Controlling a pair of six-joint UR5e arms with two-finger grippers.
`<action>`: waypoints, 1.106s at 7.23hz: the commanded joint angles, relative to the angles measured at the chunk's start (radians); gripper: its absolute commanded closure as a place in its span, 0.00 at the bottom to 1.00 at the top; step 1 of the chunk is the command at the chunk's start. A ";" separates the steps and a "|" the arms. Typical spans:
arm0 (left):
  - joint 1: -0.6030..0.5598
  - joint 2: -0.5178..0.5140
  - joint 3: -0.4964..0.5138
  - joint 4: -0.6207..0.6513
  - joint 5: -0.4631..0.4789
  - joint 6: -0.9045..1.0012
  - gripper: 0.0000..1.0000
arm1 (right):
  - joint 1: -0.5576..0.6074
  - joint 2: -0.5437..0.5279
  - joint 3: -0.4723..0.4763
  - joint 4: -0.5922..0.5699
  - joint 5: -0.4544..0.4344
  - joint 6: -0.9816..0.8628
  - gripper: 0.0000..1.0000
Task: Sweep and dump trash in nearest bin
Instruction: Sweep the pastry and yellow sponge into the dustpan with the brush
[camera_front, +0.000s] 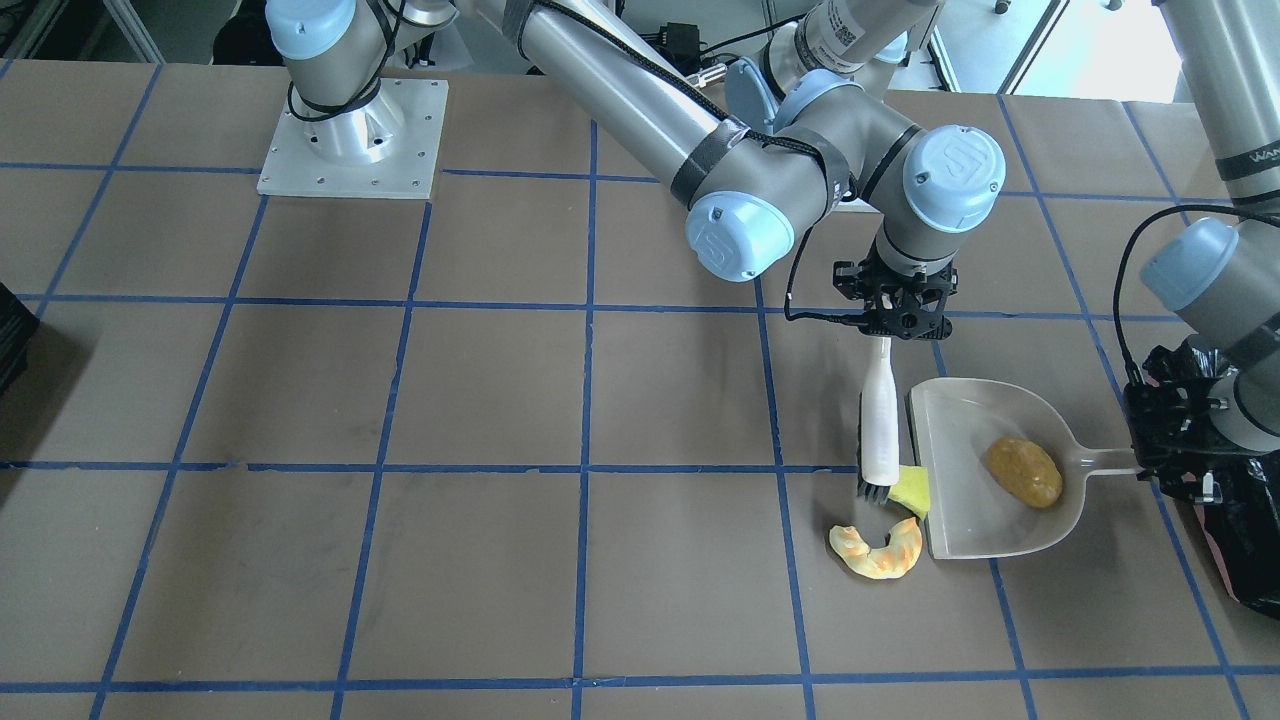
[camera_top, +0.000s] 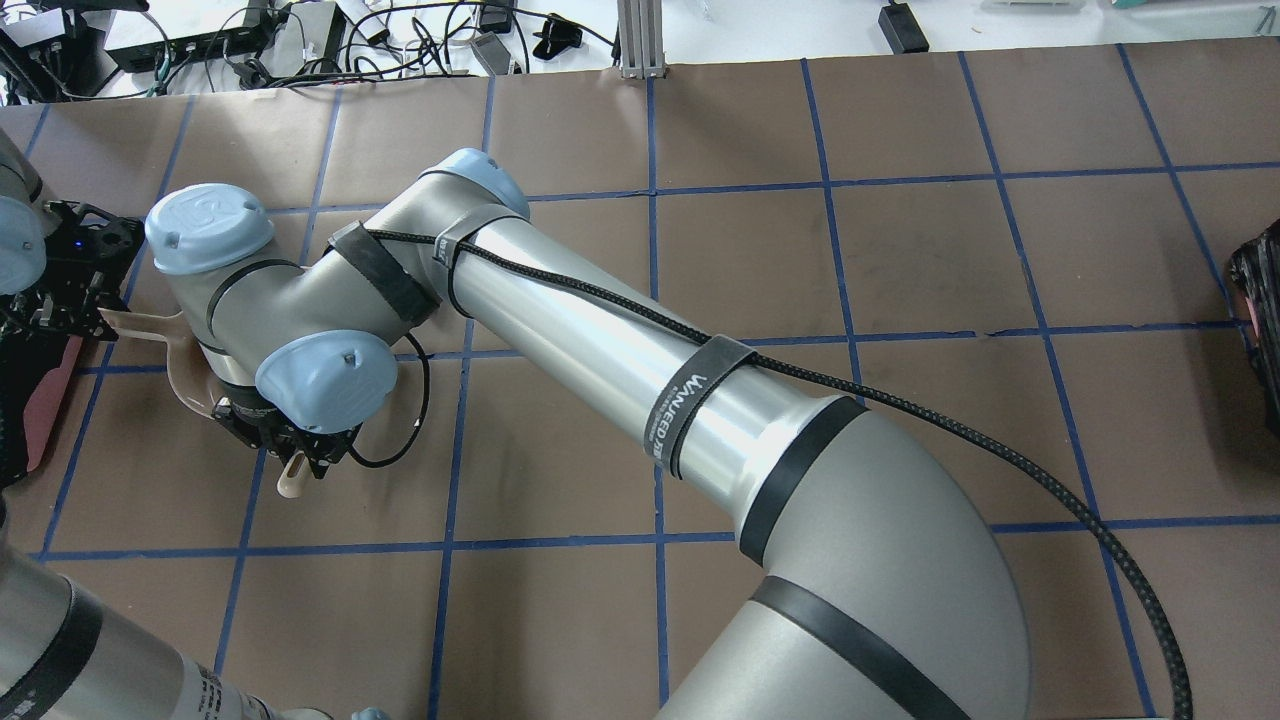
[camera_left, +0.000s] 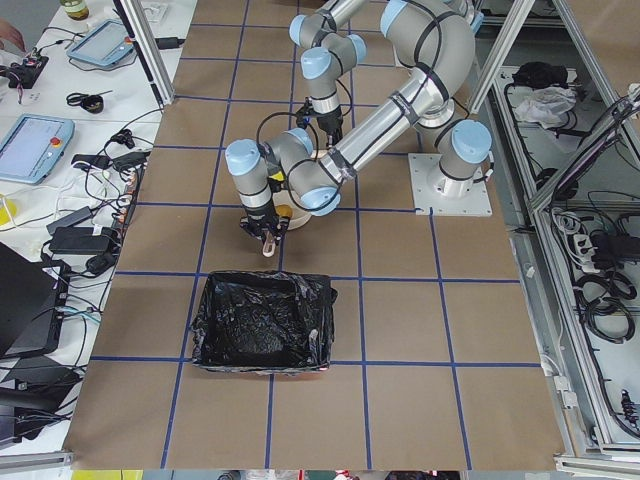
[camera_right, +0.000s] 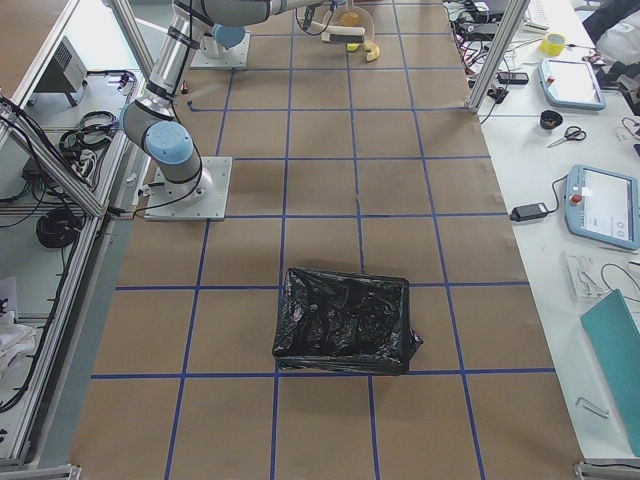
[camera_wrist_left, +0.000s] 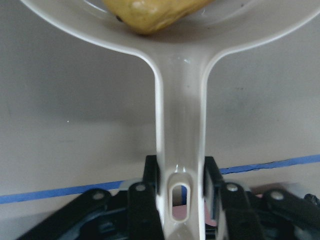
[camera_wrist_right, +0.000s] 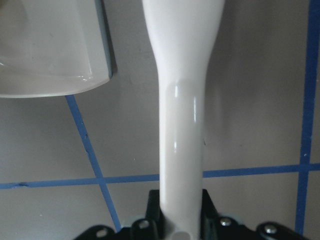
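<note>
Sweeping is partly done: 1 of 3 trash pieces, the potato-like oval (camera_front: 1023, 471), lies in the dustpan (camera_front: 960, 420). The yellow-green wedge (camera_front: 912, 490) sits at the pan's lip, touching the brush (camera_front: 880, 420) bristles; the croissant-like piece (camera_front: 878, 550) lies on the surface (camera_front: 400, 400) just beside the lip. Right tool (camera_front: 893, 325) is clamped on the brush handle, left tool (camera_wrist_left: 180, 200) on the dustpan handle. The bin (camera_left: 263, 322) shows only its black liner; dumping remains.
</note>
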 joint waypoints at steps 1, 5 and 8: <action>-0.006 -0.003 0.001 0.030 0.046 -0.050 1.00 | -0.046 -0.004 -0.002 0.030 -0.010 0.085 1.00; -0.064 -0.008 -0.001 0.031 0.109 -0.271 1.00 | -0.110 0.022 -0.016 0.018 -0.032 0.212 1.00; -0.064 -0.010 -0.002 0.030 0.109 -0.284 1.00 | -0.110 0.110 -0.122 -0.003 0.014 0.231 1.00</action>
